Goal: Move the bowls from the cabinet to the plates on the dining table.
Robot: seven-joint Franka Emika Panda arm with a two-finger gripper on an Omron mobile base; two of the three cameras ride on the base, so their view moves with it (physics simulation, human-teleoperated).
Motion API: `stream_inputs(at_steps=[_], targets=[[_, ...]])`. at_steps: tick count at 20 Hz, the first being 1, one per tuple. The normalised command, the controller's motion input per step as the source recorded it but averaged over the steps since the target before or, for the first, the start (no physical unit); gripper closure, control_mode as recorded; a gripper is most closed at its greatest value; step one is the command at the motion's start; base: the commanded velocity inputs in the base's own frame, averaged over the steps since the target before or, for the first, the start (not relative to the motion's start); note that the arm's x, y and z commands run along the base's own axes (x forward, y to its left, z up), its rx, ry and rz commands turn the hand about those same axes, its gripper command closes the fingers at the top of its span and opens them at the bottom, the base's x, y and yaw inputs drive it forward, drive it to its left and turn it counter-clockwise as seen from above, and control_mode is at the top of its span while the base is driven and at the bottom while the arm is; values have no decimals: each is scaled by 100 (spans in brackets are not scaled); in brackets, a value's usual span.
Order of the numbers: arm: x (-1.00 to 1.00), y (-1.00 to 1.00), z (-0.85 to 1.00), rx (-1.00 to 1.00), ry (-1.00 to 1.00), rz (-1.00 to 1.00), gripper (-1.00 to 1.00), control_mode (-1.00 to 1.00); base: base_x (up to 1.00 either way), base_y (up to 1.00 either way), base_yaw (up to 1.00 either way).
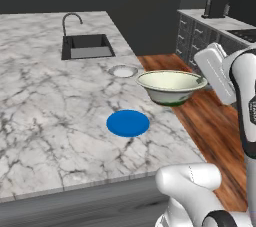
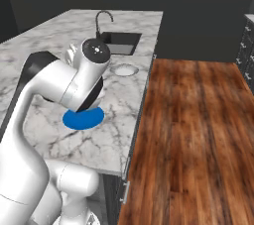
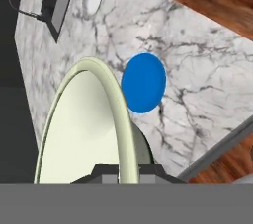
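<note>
Cream bowl [image 1: 171, 86] hiding gripper [image 3: 129, 168] fingertips

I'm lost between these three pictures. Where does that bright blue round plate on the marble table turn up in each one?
Left base view: blue plate lies centre, on the marble table, just left of and below the bowl.
Right base view: left of centre, its top edge behind the white arm.
Hand view: middle, right of the bowl's rim.
Shared landmark: the sink, with a small pale plate beside it.
</note>
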Motion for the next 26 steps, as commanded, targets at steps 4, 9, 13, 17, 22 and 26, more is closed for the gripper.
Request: stream_inputs(at_steps=[4, 9, 13, 17, 22, 26], targets=[[8, 10, -58, 0, -10, 1, 100, -100, 0, 0, 0], [0, 0, -45, 0, -3, 5, 100, -100, 0, 0, 0], [23, 0, -42, 0, 1, 8, 100, -100, 0, 0, 0], [71, 0, -27, 0, 7, 8, 100, -100, 0, 0, 0], [79, 0, -23, 0, 6, 8, 100, -100, 0, 0, 0], [55, 2, -38, 0, 2, 6, 100, -100, 0, 0, 0]])
